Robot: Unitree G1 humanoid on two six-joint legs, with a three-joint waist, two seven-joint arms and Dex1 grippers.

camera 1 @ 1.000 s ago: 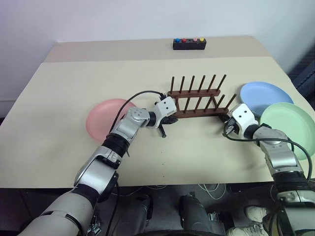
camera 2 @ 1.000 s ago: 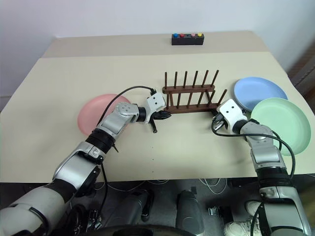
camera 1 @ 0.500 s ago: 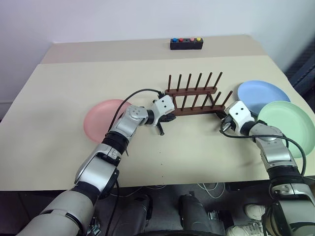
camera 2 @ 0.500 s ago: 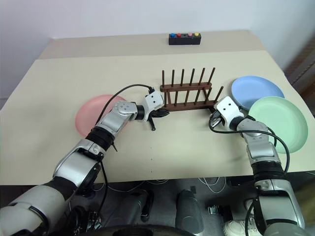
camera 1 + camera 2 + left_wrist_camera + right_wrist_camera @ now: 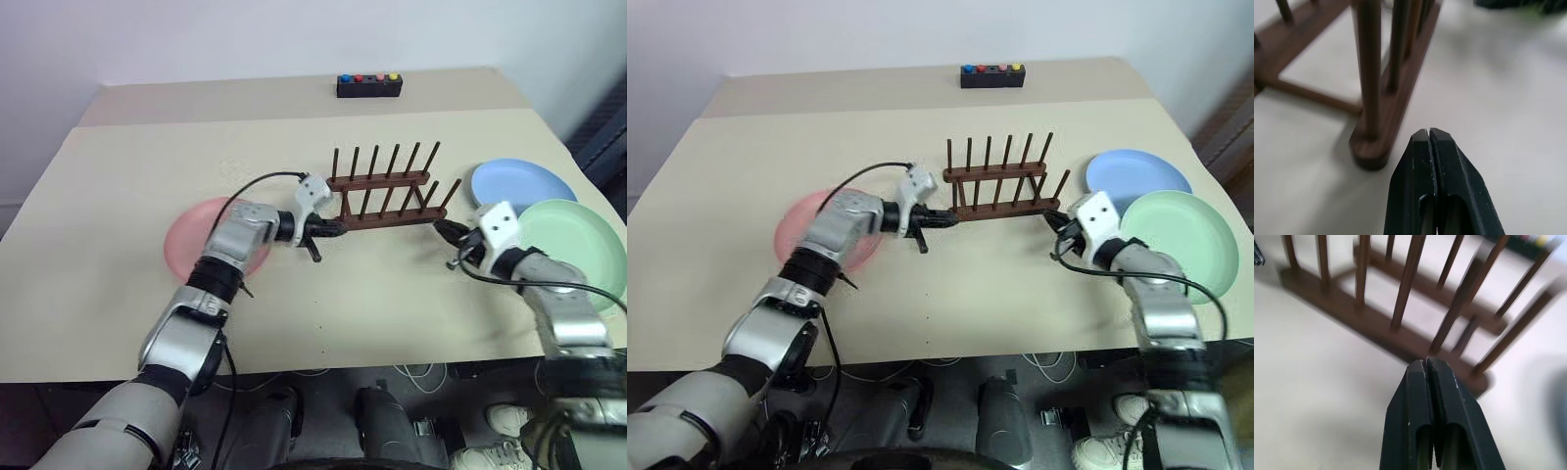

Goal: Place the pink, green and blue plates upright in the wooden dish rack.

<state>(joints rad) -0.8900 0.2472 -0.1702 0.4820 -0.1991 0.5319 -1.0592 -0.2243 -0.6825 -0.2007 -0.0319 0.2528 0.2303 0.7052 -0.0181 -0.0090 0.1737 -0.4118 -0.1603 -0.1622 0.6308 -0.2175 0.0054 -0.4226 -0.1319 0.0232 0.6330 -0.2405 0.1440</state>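
The wooden dish rack [image 5: 387,193] stands empty at mid-table. The pink plate [image 5: 186,240] lies flat to its left, partly under my left forearm. To the right lie the blue plate [image 5: 524,183] and the green plate [image 5: 578,245], the green one overlapping the blue one's near edge. My left gripper [image 5: 333,230] is shut and empty, pointing at the rack's left end [image 5: 1374,142], just short of it. Also shut and empty, my right gripper [image 5: 446,232] hovers close to the rack's right end [image 5: 1400,340].
A small black box with coloured buttons [image 5: 368,86] sits at the table's far edge. Open table top [image 5: 392,294] stretches in front of the rack. The table's right edge runs close behind the green plate.
Both shut grippers have risen a little off the table. The left wrist has rolled and the right hand is still close to the rack's end. The plates and rack lie as before.
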